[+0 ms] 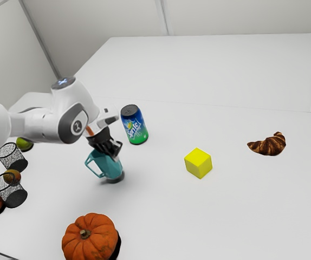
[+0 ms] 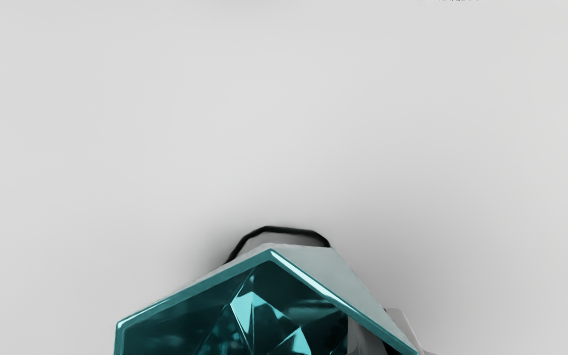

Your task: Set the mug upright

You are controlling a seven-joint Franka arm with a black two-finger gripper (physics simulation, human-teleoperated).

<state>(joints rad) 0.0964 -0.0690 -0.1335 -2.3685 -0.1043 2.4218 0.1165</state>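
Exterior view, ctr-left: your gripper [image 1: 113, 150] is at the teal mug's [image 1: 111, 169] top; can't tell jaw gap or grip, FYI.

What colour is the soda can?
The can is blue above, green below, seen best in the exterior view.

One brand name could be read: "Sprite", in white letters on the side of the soda can [image 1: 135, 136], where the blue of its upper part gave way to green below. The word ran aslant, climbing toward the exterior view's right, with a small yellow-green patch by its upper edge. The can stood upright on the white table [image 1: 161, 216]. The robot arm [image 1: 43, 120] bore two marks: a pale sign on a dark round disc at its joint, and a bluish-white one on a dark cap, both too small to read.
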